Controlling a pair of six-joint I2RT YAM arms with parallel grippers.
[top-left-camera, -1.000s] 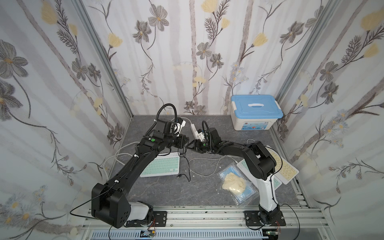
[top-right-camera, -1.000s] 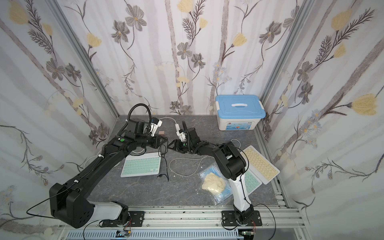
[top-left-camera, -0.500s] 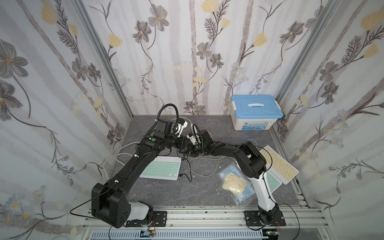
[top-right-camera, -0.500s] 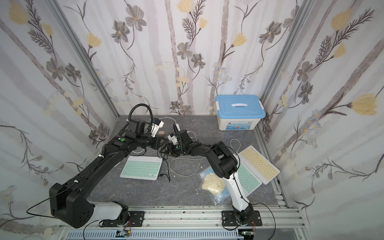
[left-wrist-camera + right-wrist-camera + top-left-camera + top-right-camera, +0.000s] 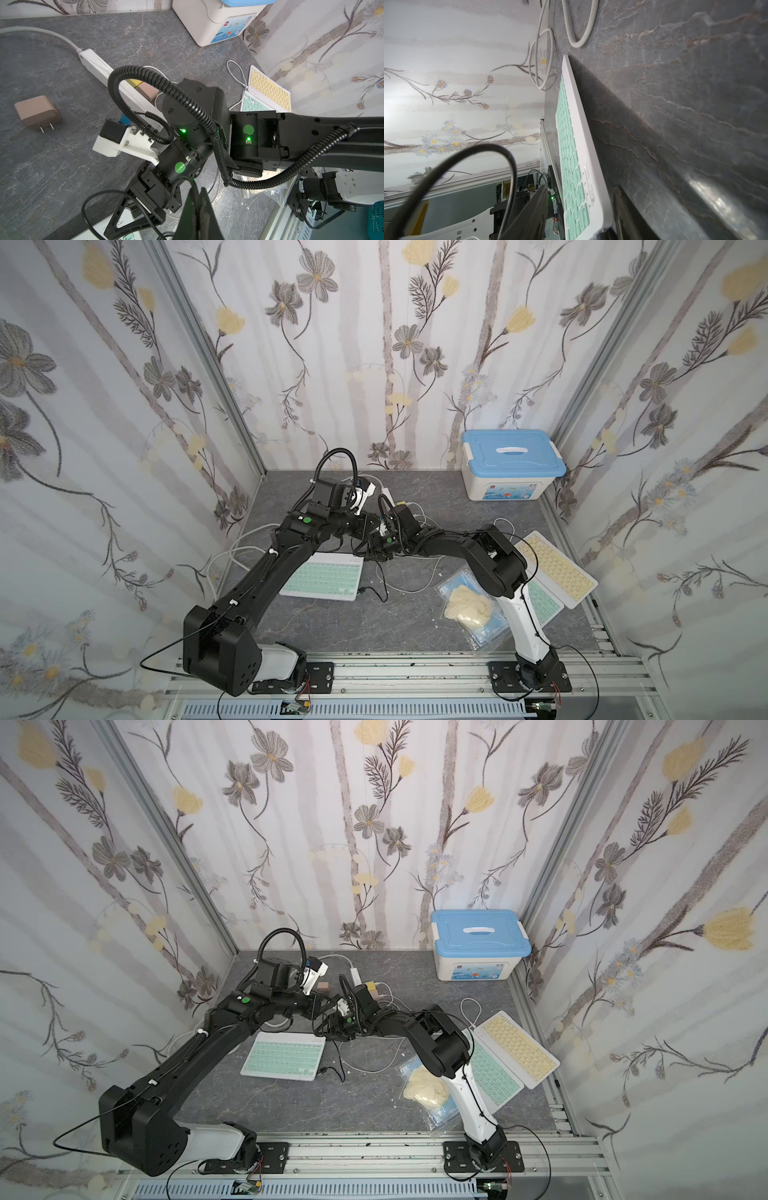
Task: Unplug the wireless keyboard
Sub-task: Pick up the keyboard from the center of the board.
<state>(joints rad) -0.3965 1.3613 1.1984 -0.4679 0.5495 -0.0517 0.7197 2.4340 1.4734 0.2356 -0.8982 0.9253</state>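
The mint-green wireless keyboard (image 5: 322,580) lies flat left of centre in both top views. My right gripper (image 5: 374,551) is at its far right corner. In the right wrist view the keyboard (image 5: 576,145) sits between the two fingers (image 5: 537,209), and a gap shows on the key side, so the right gripper (image 5: 578,209) is open. My left gripper (image 5: 198,193) is shut on a thin black cable (image 5: 97,194), just above the right gripper's wrist. That cable (image 5: 380,580) loops down to a plug end (image 5: 361,591) beside the keyboard's right front corner. I cannot tell whether it is plugged in.
A white power strip (image 5: 97,66) with adapters and a loose brown adapter (image 5: 37,113) lie at the back. A blue-lidded box (image 5: 513,464) stands back right. A yellow keyboard (image 5: 555,568), another green one (image 5: 544,603) and a bag of gloves (image 5: 467,605) lie right. White cables (image 5: 245,539) coil left.
My right gripper has moved left and down to the keyboard's far right corner, and its jaws have narrowed. The left gripper stays shut on the cable.
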